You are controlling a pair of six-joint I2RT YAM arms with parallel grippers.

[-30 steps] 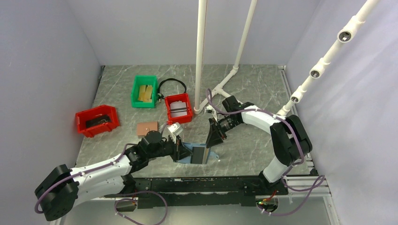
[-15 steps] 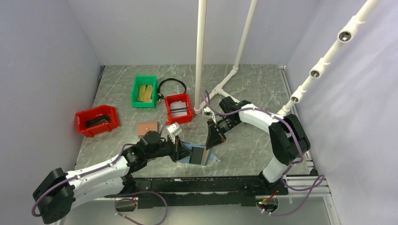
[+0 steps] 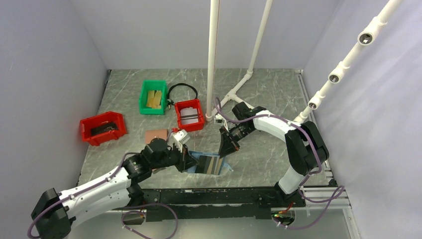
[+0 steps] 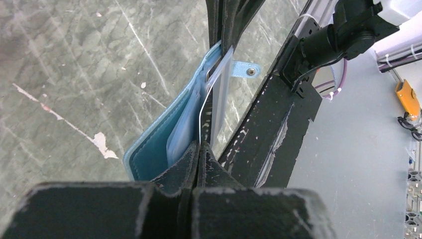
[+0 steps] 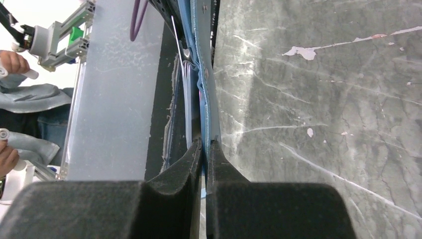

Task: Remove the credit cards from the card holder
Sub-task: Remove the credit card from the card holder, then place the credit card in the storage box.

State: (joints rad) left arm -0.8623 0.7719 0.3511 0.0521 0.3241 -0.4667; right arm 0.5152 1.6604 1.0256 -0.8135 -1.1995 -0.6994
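The blue card holder stands on edge near the table's front, folded open. My right gripper is shut on its far flap; in the right wrist view the jaws pinch the blue flap. My left gripper is shut on the near edge of a credit card that sticks partly out of a pocket. In the left wrist view the closed jaws hold the thin card edge beside the card holder's blue inner pockets; the snap tab hangs to the right.
A green bin holding tan cards, a red bin and another red bin stand behind. A brown wallet lies just behind my left wrist. A black cable loop and white pipes stand behind; a black rail lines the front edge.
My left gripper has drawn back to the left with the card, so more of the card shows outside the card holder. The right gripper has closed on the flap.
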